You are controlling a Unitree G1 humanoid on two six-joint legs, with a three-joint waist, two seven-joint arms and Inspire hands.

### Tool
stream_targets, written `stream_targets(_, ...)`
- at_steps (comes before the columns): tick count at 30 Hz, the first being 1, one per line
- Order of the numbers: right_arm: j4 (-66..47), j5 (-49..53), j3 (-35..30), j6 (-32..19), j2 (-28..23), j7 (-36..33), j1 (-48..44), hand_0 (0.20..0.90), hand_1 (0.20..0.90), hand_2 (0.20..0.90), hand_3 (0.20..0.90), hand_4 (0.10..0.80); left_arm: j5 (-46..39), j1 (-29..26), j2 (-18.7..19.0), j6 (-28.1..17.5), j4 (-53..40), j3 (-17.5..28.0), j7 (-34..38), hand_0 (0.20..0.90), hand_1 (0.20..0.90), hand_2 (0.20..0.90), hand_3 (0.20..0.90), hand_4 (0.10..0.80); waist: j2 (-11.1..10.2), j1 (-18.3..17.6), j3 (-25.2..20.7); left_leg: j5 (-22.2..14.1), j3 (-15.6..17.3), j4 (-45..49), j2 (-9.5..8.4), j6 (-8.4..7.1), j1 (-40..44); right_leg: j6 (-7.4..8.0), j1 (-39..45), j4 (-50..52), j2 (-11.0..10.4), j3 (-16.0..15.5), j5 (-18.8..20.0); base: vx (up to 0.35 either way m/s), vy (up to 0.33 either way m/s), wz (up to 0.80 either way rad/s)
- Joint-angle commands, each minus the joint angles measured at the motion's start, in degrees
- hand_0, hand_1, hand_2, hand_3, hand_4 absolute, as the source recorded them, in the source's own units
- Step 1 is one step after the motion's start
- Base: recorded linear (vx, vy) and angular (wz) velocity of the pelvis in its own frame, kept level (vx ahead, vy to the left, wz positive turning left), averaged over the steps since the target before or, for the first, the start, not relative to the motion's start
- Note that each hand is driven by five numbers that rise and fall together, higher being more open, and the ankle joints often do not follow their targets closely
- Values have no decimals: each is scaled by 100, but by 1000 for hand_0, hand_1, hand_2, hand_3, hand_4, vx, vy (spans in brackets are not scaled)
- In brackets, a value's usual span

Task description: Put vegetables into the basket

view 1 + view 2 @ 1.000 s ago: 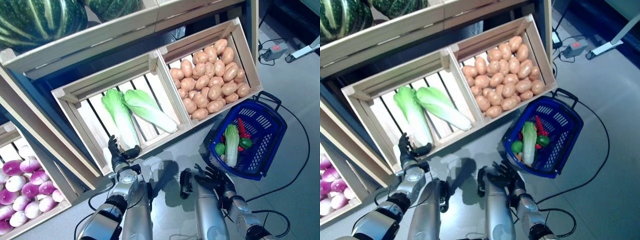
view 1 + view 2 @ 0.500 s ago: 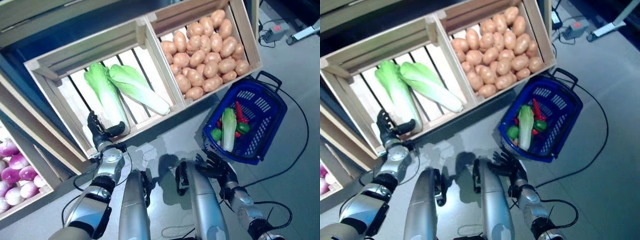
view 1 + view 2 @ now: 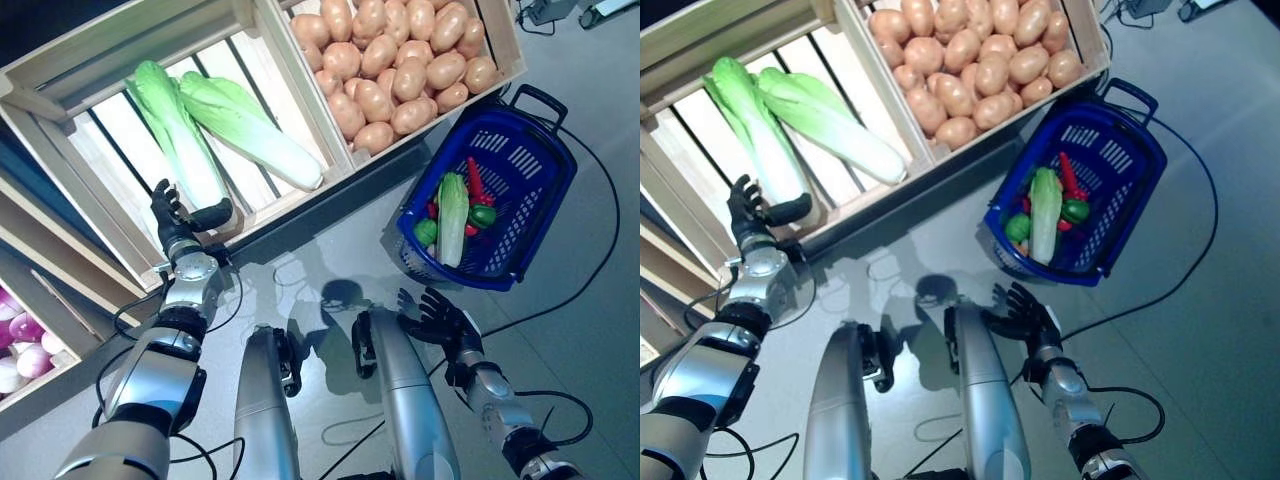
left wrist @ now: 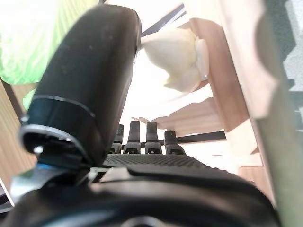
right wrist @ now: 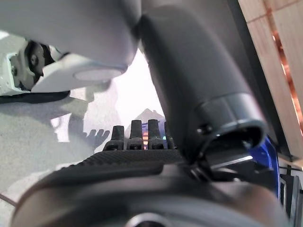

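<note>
The blue basket [image 3: 530,160] stands on the floor at the right. In it lie a long pale green cabbage [image 3: 452,210], a red pepper [image 3: 476,180] and small green vegetables [image 3: 482,215]. My left hand [image 3: 178,238] is open at the front rim of a slatted wooden crate [image 3: 60,85], right beside the base of a long green cabbage [image 3: 180,150]; the left wrist view shows that white base [image 4: 177,59] just past my straight fingers. My right hand [image 3: 440,320] is open with fingers spread, low over the floor in front of the basket, apart from its rim.
A second wooden crate [image 3: 505,40] stands just behind the basket. The stand's lower shelf [image 3: 40,300] juts out at the left. A black cable [image 3: 590,270] curves over the grey floor around the basket.
The whole picture has shifted as the camera moved and now looks further down. Both hands stay open, the left by the crate's front rim, the right in front of the basket.
</note>
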Motion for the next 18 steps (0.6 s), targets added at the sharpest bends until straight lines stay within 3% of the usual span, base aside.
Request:
stream_targets(1,-160,126,72,-183,-311,-276,409,900,900,900,900,800,-201,-598,455,174,408,-427,-745,900,900,900,900,800,-126,-261,-128,621,301,-291,-46,473,137,-263,476,-1303,-64,-177,1127,-1,-26,-11)
stream_targets(6,-95,96,93,-150,-322,-323,306,900,900,900,900,800,-626,-726,430,104,366,-522,-1247,900,900,900,900,800,-129,-295,-59,698,350,-486,-13,407,303,-266,600,-1470,-63,-185,1147,13,-26,1)
stream_targets(14,-83,105,151,-246,-320,-428,175,900,900,900,900,800,-812,-1181,435,473,660,-598,-1261,900,900,900,900,800,-167,-378,15,694,385,-581,37,375,304,-283,594,-1576,-23,-171,1163,2,-17,3)
stream_targets(17,-166,81,171,-263,-309,-580,186,900,900,900,900,800,-1003,-1267,460,378,717,-589,-1450,900,900,900,900,800,-186,-399,41,672,391,-606,55,370,302,-279,585,-1593,-14,-173,1166,1,-16,0)
stream_targets(18,-187,102,153,-269,-316,-594,213,900,900,900,900,800,-1073,-1274,474,332,685,-577,-1471,813,813,813,813,742,-187,-405,45,655,395,-611,62,375,307,-277,586,-1599,-16,-172,1165,9,-9,-5)
